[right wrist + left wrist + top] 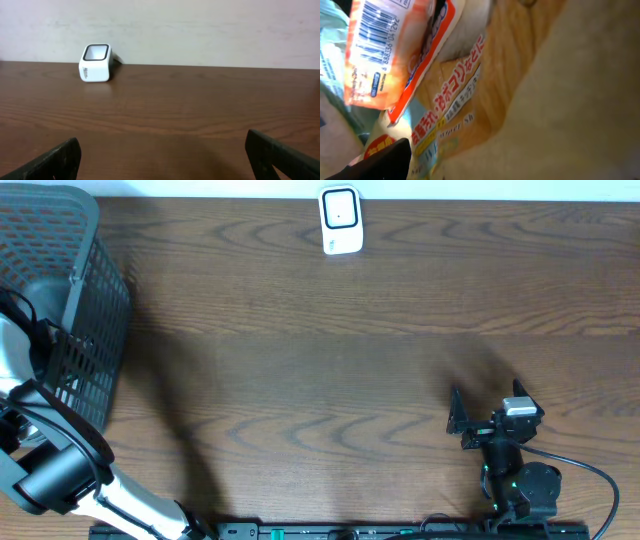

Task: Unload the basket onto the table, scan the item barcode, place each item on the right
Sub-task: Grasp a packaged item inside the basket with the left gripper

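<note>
1. Locate the item. The orange-and-white packet [375, 55] lies among other packets inside the mesh basket [100, 320] at the far left corner of the tabletop.
2. Locate the barcode scanner [340, 222]. It stands at the far edge of the tabletop, near the middle, well apart from the basket and to its right.
3. Check the left tool [379, 161]. It is down in the basket, nearest the item. Only 1 dark finger shows, but the tool is spread, not pinching.
4. Check the right tool [162, 152]. It is spread wide, holds nothing, and hangs over the near right edge facing the scanner.
5. Read the labels. The barcode [372, 37] faces the left wrist camera, its strip running obliquely; the digits are blurred. The neighbouring packet [462, 95] carries red Japanese writing ending "などに".
6. Expect to lift the item with the left arm and carry it right.
</note>
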`<action>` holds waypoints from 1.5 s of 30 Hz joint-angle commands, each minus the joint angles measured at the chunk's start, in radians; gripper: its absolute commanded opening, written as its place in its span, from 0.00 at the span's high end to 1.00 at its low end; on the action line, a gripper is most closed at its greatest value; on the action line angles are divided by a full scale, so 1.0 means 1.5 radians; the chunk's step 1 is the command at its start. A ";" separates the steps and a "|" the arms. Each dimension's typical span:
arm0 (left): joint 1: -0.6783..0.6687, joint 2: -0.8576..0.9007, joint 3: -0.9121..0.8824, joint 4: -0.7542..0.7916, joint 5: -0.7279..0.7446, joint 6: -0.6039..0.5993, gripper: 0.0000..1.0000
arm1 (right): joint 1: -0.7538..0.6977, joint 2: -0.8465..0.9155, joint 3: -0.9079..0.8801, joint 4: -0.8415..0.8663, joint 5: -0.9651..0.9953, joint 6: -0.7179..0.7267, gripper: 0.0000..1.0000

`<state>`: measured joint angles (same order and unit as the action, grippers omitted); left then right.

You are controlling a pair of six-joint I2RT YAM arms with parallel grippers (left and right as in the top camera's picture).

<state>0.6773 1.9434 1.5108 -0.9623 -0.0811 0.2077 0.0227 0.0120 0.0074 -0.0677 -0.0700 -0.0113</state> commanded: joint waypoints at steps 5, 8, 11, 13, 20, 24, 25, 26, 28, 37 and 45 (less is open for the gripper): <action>0.002 0.011 -0.033 0.024 0.002 0.006 0.13 | -0.002 -0.004 -0.001 -0.003 0.005 -0.003 0.01; 0.002 0.011 -0.034 0.031 0.002 0.006 0.19 | -0.002 -0.004 -0.001 -0.003 0.005 -0.003 0.01; 0.002 0.012 -0.036 0.040 0.002 0.006 0.21 | -0.002 -0.004 -0.001 -0.003 0.005 -0.003 0.01; 0.002 0.012 -0.044 0.048 0.002 0.006 0.21 | -0.002 -0.004 -0.001 -0.003 0.005 -0.003 0.01; 0.002 0.012 -0.070 0.072 0.029 0.006 0.38 | -0.002 -0.004 -0.001 -0.003 0.005 -0.003 0.01; 0.002 0.012 -0.070 0.072 0.057 0.006 0.39 | -0.002 -0.004 -0.001 -0.003 0.005 -0.003 0.01; 0.002 0.012 -0.070 0.072 0.066 0.006 0.40 | -0.002 -0.004 -0.001 -0.003 0.005 -0.003 0.01; 0.002 0.012 -0.070 0.072 0.075 0.006 0.52 | -0.002 -0.004 -0.001 -0.003 0.005 -0.003 0.01; 0.002 0.012 -0.070 0.072 0.082 0.005 0.72 | -0.002 -0.004 -0.001 -0.003 0.005 -0.003 0.01; 0.002 0.012 -0.070 0.072 0.082 -0.038 0.93 | -0.002 -0.004 -0.001 -0.003 0.005 -0.003 0.01; 0.002 -0.011 -0.058 0.072 0.082 -0.065 0.93 | -0.002 -0.004 -0.001 -0.003 0.005 -0.003 0.01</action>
<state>0.6792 1.9217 1.4357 -0.8433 -0.0135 0.1459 0.0227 0.0120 0.0074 -0.0677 -0.0700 -0.0113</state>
